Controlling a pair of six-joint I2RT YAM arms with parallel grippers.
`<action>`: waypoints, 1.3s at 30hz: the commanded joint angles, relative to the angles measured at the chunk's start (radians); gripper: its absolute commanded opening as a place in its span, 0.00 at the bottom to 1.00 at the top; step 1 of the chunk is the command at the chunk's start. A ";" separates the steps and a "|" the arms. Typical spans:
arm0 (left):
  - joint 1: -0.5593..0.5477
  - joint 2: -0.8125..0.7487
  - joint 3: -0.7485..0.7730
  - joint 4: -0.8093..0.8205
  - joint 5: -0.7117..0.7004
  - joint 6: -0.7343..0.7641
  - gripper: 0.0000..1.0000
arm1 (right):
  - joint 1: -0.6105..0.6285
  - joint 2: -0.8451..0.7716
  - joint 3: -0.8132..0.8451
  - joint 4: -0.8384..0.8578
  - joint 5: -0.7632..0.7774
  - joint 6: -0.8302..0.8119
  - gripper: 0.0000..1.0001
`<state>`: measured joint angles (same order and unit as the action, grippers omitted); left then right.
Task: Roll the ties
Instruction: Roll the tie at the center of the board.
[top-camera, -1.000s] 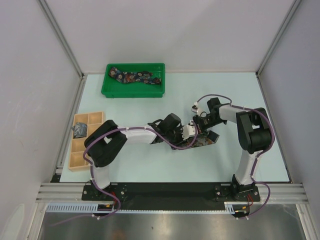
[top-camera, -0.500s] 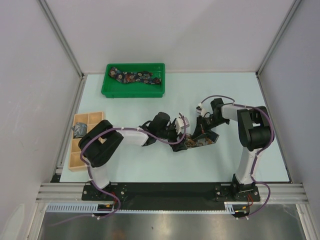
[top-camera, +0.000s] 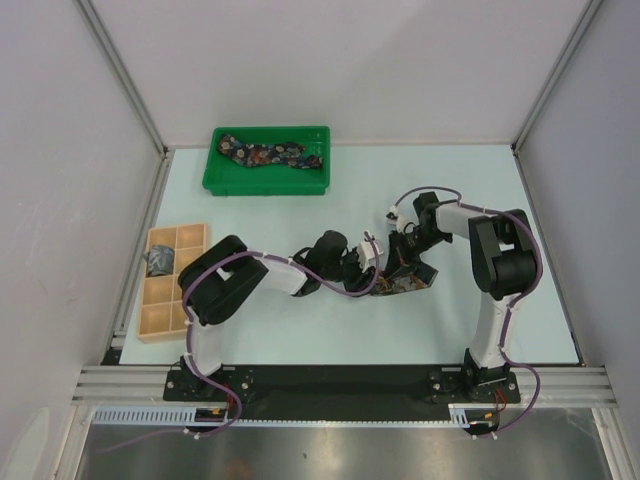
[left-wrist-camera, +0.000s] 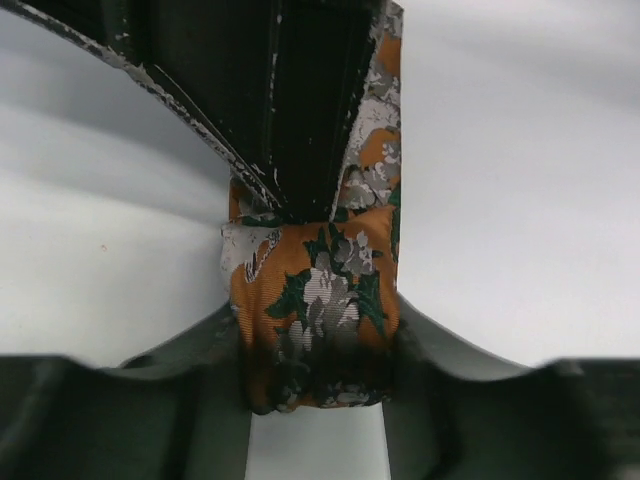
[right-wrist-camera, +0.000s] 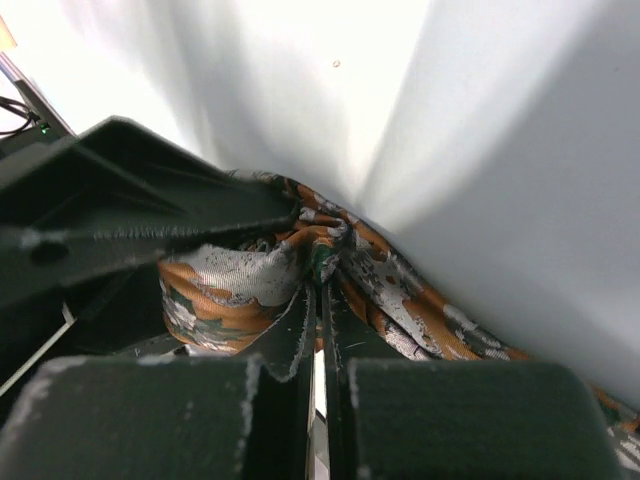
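A rust-brown tie (top-camera: 410, 284) lies mid-table, its near end wound into a small roll (left-wrist-camera: 315, 290). My left gripper (top-camera: 378, 268) comes in from the left. Its two jaws press against either side of the roll (left-wrist-camera: 318, 350). My right gripper (top-camera: 398, 258) comes in from the right, and its shut fingers (left-wrist-camera: 300, 100) reach down into the roll's top. In the right wrist view its tips (right-wrist-camera: 322, 280) are pinched into a fold of the tie (right-wrist-camera: 400, 290). A dark navy floral tie (top-camera: 272, 155) lies in the green tray. A grey-blue tie (top-camera: 160, 260) sits in the wooden box.
The green tray (top-camera: 265, 185) stands at the back left. The tan compartment box (top-camera: 170, 300) lies along the left edge. Grey walls and metal posts close in the table on three sides. Cables loop over both arms.
My left gripper stayed partly open at the roll and moved only a little. The right gripper stayed shut and shifted only slightly.
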<state>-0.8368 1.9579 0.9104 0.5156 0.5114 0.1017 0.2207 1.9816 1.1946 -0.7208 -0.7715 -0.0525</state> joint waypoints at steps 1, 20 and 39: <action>-0.038 -0.005 0.064 -0.161 -0.069 0.090 0.33 | 0.088 0.099 -0.033 0.052 0.100 -0.029 0.00; -0.082 0.022 0.239 -0.781 -0.318 0.299 0.18 | -0.009 -0.116 -0.024 -0.045 -0.273 -0.037 0.56; -0.001 -0.171 0.088 -0.386 -0.039 0.121 0.71 | -0.044 -0.037 -0.095 -0.005 0.138 -0.075 0.00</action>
<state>-0.8810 1.8942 1.0912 -0.0174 0.3519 0.3367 0.1898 1.8900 1.1320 -0.7334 -0.8982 -0.1028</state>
